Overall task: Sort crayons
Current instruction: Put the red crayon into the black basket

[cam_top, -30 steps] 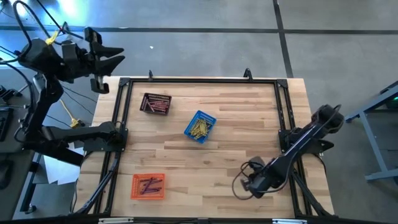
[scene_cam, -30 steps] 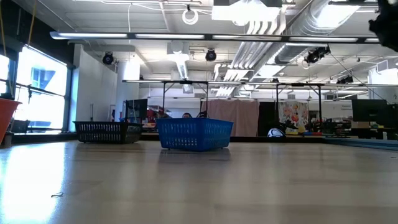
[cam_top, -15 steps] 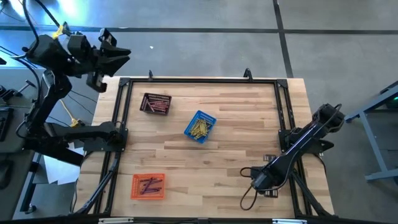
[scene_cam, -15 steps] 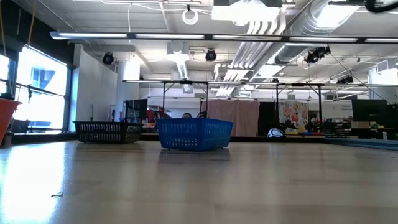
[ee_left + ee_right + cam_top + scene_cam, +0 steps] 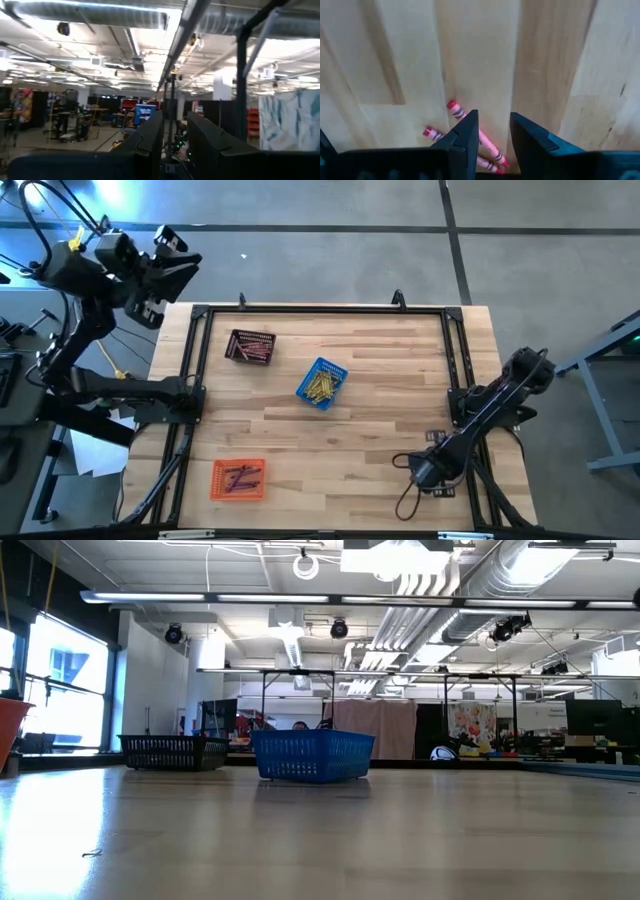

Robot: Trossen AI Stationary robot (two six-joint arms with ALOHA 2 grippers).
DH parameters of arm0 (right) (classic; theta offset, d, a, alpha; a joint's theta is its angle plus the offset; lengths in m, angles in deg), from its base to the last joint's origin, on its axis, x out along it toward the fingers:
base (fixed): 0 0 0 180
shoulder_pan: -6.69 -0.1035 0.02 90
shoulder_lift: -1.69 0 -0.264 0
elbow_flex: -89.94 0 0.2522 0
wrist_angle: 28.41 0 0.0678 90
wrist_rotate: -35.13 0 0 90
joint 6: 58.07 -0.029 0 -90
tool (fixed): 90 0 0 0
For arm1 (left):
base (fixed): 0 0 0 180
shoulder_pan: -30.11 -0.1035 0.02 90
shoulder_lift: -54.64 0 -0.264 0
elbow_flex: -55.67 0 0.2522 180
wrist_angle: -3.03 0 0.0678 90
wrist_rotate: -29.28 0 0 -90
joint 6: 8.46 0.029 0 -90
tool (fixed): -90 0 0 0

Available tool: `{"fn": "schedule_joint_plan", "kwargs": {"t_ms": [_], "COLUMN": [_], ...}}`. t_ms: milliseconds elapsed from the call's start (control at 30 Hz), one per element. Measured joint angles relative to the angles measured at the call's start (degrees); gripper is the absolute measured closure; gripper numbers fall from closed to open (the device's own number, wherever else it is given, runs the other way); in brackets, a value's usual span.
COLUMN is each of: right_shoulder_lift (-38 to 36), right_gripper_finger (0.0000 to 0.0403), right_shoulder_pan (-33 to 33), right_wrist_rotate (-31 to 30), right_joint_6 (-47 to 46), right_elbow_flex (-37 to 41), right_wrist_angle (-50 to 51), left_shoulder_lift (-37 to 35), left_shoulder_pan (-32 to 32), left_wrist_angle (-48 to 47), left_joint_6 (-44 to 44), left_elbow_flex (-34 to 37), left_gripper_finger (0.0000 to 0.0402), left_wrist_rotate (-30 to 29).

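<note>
The right gripper (image 5: 420, 471) sits low over the table's (image 5: 380, 380) near right edge, its fingers (image 5: 465, 135) parted by a narrow gap above two red-pink crayons (image 5: 470, 135) lying on bare wood; whether they touch a crayon cannot be told. The left gripper (image 5: 185, 265) hangs raised beyond the table's far left corner, fingers slightly apart and empty. Sorted crayons fill a black basket (image 5: 251, 346), a blue basket (image 5: 321, 383) and an orange basket (image 5: 238, 478), with wide bare wood between them.
</note>
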Motion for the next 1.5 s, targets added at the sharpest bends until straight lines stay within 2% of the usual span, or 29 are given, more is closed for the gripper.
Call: {"fn": "schedule_joint_plan", "kwargs": {"t_ms": [100, 233, 433, 600, 867, 1500], "right_shoulder_lift": [0.0, 0.0, 0.0, 0.0, 0.0, -0.7], "right_gripper_finger": [0.0304, 0.0304, 0.0304, 0.0304, 0.0304, 0.0310], "right_shoulder_pan": [-2.1, -5.2, -10.0, -12.6, -13.5, -13.5], "right_wrist_rotate": [-2.1, -1.9, -1.1, -2.8, -6.7, -7.2], "right_joint_6": [2.5, 5.1, 4.8, 5.0, 1.9, -1.2], "right_elbow_flex": [-0.8, -0.9, -1.0, -1.0, 0.3, 9.1], "right_wrist_angle": [-0.5, -0.9, -1.3, -1.3, -5.6, -13.8], "left_shoulder_lift": [1.0, 2.7, 5.7, 7.4, 8.1, 8.1], "left_shoulder_pan": [2.3, 5.1, 9.0, 11.6, 14.0, 20.0], "left_wrist_angle": [0.0, 0.1, 0.3, 0.9, 5.1, 6.3], "left_joint_6": [0.5, 0.9, 1.8, 3.9, 4.6, 5.5], "left_elbow_flex": [0.0, 0.0, 0.0, 0.0, 0.0, 0.0], "left_gripper_finger": [0.0326, 0.0326, 0.0326, 0.0326, 0.0326, 0.0326], "left_wrist_rotate": [-3.7, -7.2, -11.1, -14.6, -15.4, -15.8]}}
